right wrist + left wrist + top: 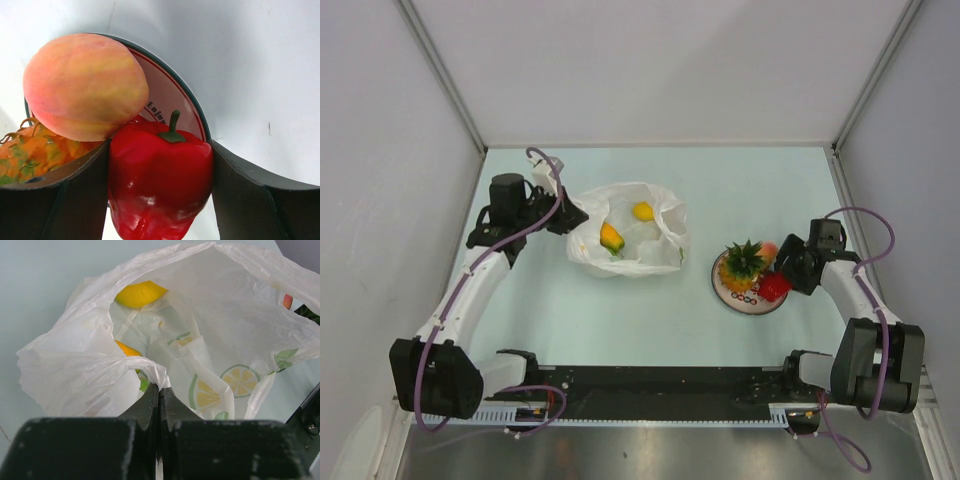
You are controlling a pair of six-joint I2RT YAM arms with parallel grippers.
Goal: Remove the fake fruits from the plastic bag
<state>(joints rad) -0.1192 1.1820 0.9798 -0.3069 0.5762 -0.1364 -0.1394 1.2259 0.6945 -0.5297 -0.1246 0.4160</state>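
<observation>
Pinching the plastic bag (240, 330) rim with left jaws pressed together; lemon (140, 294) and mango (126, 349) inside, beyond the tips. Clamping red pepper (160, 180) between right jaws, peach (85, 85) just beyond on plate (170, 95).

looking down from above and behind the arm bases over the table (570, 320), close from the left wrist into the plastic bag (75, 375) at overhead centre, nearest from the right wrist across the plate (167, 100) at overhead centre right.
</observation>
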